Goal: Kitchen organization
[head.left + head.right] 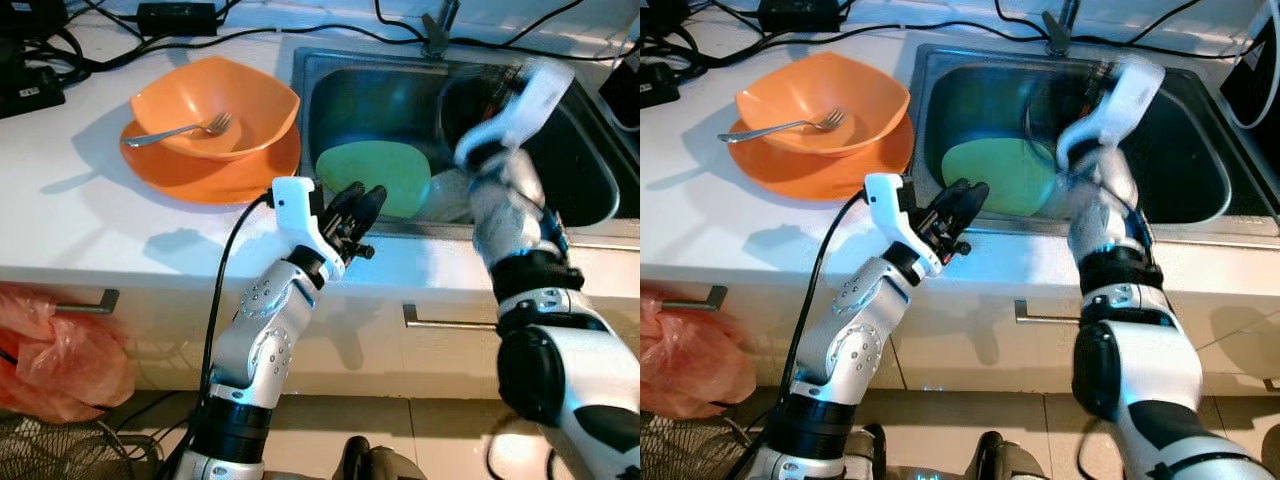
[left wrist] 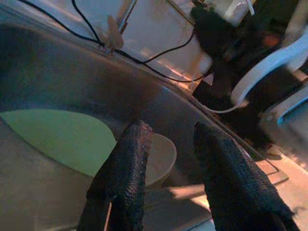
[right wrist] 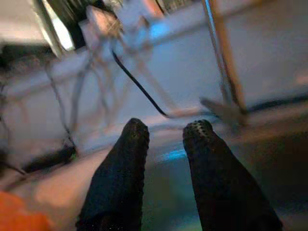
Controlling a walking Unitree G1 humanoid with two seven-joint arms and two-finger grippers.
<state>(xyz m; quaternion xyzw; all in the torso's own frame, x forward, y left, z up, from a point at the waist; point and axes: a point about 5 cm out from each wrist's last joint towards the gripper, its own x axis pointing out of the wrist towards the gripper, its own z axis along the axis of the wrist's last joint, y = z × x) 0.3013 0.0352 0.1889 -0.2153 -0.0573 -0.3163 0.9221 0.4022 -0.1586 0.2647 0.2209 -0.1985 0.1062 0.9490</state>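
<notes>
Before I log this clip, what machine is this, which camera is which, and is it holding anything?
It is a walking humanoid robot with two silver arms. The two wide pictures come from its head, looking down at a white counter and a steel sink. The two close pictures look along each wrist's black fingers. On the counter an orange bowl sits on an orange plate, with a fork inside. A green plate lies in the sink. The left end effector is at the sink's front edge, the right end effector, blurred, over the sink. Both are open and empty.

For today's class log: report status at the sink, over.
Left hand open at sink front edge, empty. Right hand open above basin, blurred. Green plate in sink; fork in orange bowl.
</notes>
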